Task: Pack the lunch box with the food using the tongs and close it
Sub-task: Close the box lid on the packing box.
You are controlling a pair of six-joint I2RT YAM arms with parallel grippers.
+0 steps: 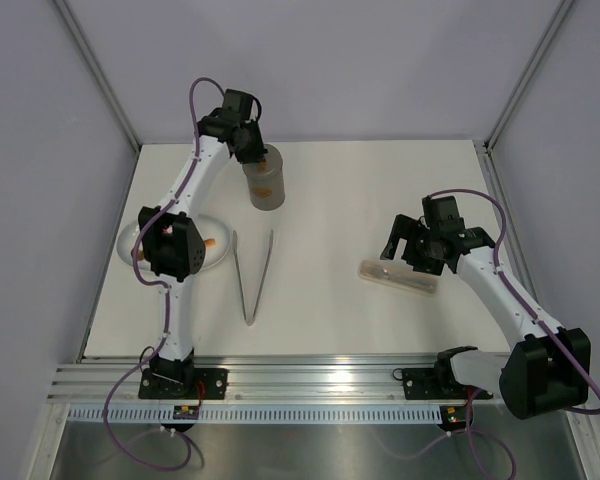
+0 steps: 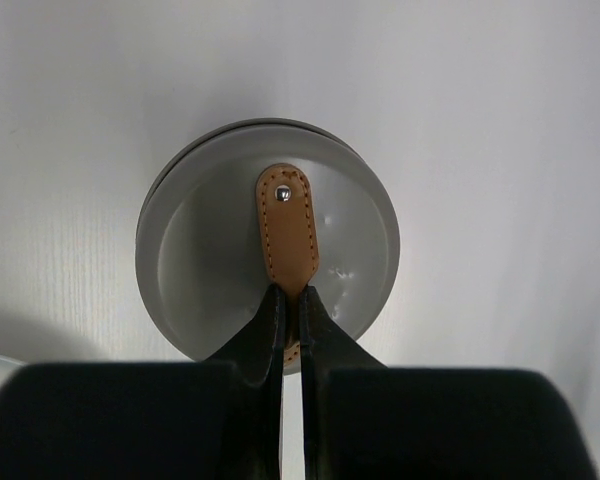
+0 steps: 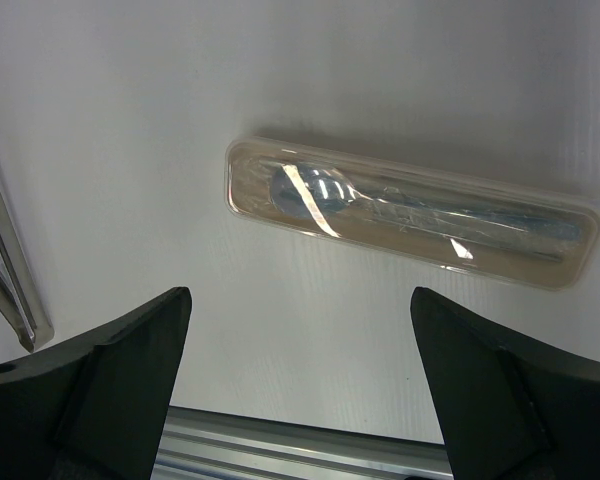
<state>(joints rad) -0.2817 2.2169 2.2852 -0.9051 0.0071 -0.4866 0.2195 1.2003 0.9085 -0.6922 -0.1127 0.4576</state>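
Two grippers: left gripper (image 2: 290,297) pinched on the lid's tan handle (image 2: 288,230), lunch box (image 1: 265,185) by the table (image 1: 360,200) far edge. Right gripper (image 3: 298,300) gapes empty above the spoon case. Tongs (image 1: 252,275) lie mid-table, roomy.

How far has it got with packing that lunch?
Nothing looks done yet. In hand: the left jaws are shut on the tan handle of the lid, which sits on the lunch box. The right jaws hang open over a clear spoon case. Left to do: the tongs lie untouched, the food is on the plate, then closing.
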